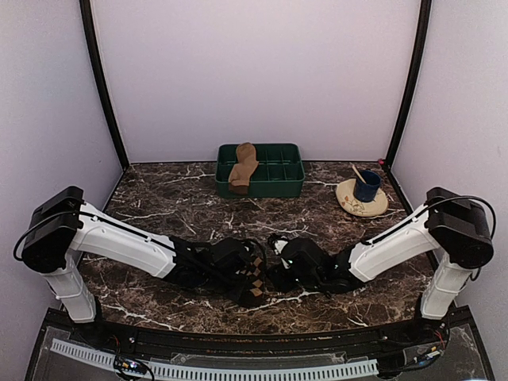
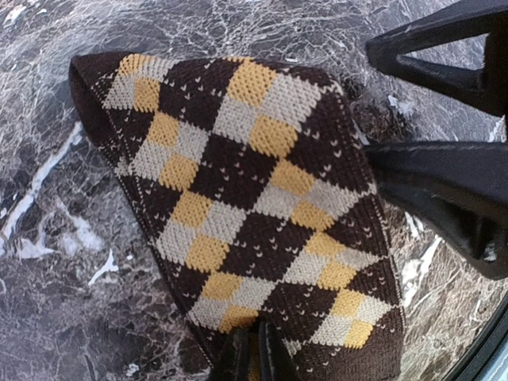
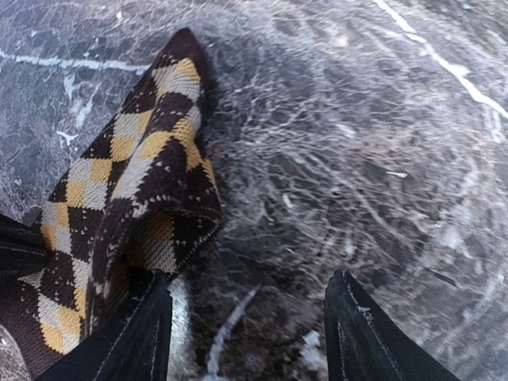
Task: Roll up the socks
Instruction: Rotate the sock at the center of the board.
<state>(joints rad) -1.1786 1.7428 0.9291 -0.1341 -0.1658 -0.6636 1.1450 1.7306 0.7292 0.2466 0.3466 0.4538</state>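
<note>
- Two socks: argyle sock on the surface near the front edge, between the arms; tan sock draped over the green tray at its front left, well apart.
- Left gripper closed, fingertips on the argyle sock, in from its edges.
- Right gripper open, low over the surface, with the argyle sock beside one finger.

The top external view looks down from above and behind the white and black left arm and right arm, facing the far wall from well back, and takes in the whole dark, white-veined marble tabletop; the left wrist view hangs very near the dark brown, tan and yellow argyle knitted sock, looking steeply down, so fabric fills most of it; the right wrist view sits low and close, looking forward past its own black fingers across the marble; all three share the sock and the tabletop around it.
</note>
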